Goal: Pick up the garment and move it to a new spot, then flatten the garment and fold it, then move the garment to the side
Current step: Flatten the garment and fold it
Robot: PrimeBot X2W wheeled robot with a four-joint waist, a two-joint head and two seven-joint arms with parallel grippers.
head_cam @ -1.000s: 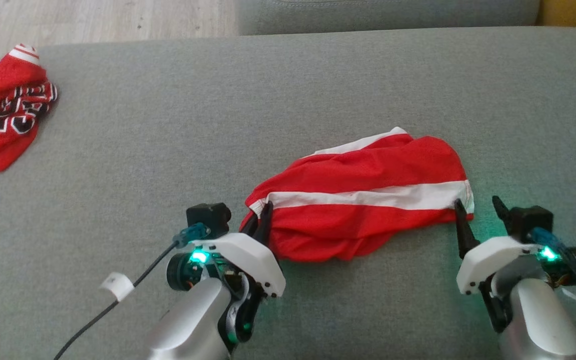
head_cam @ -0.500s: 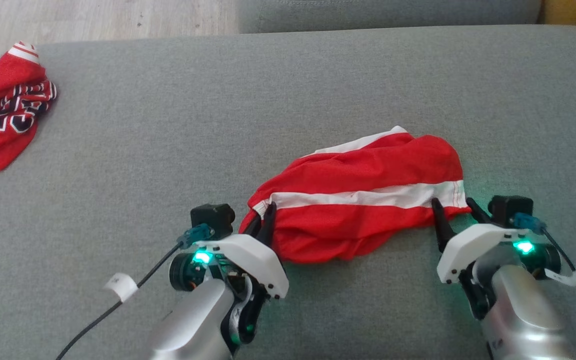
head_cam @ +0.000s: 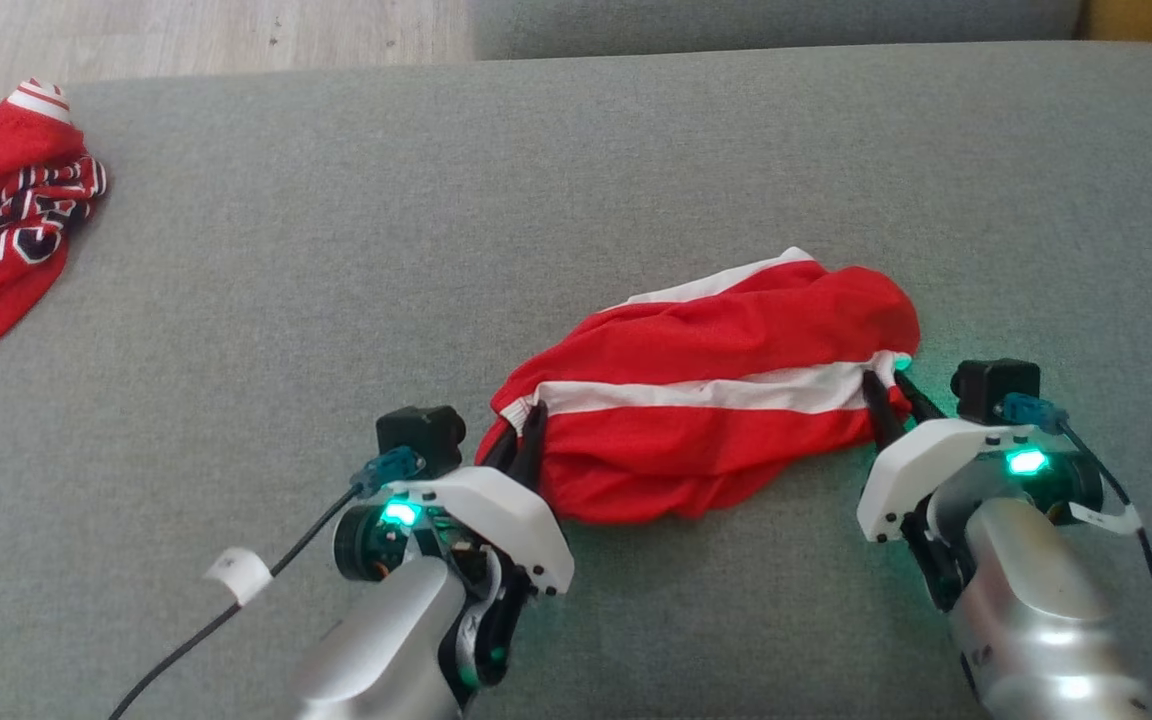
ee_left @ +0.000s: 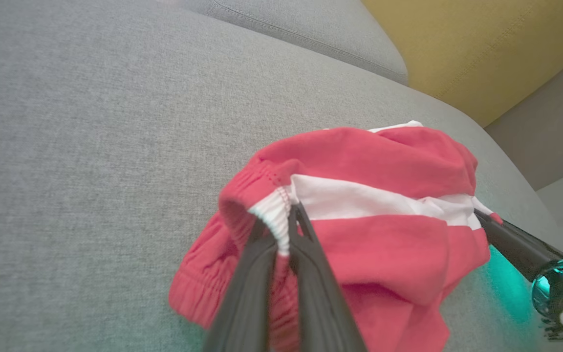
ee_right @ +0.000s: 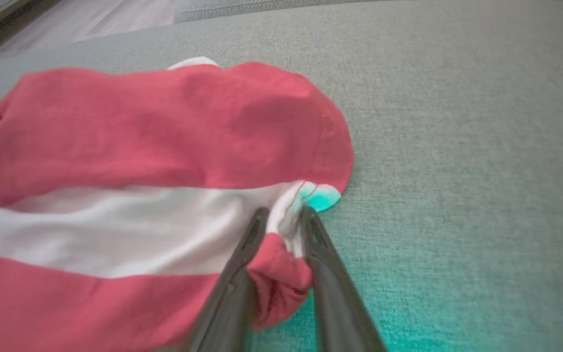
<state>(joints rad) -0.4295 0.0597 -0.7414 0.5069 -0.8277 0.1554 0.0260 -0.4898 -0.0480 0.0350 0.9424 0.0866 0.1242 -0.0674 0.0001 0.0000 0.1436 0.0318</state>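
Grey cushion [head_cam: 336, 250]: left gripper [head_cam: 528, 425] clamps the red-and-white garment [head_cam: 696, 450] at its left end; right gripper [head_cam: 886, 385] pinches the right end.

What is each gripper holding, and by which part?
Both hold the red garment: left gripper pinches its elastic waistband end; right gripper grips the opposite hem corner.

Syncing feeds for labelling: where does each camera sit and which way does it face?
Head view: on the head, facing down at shorts on sofa; left gripper, right gripper at bottom.
Left wrist view: along left fingers pinching the waistband; right finger at edge.
Right wrist view: along right fingers around the hem corner.
All share the shorts.
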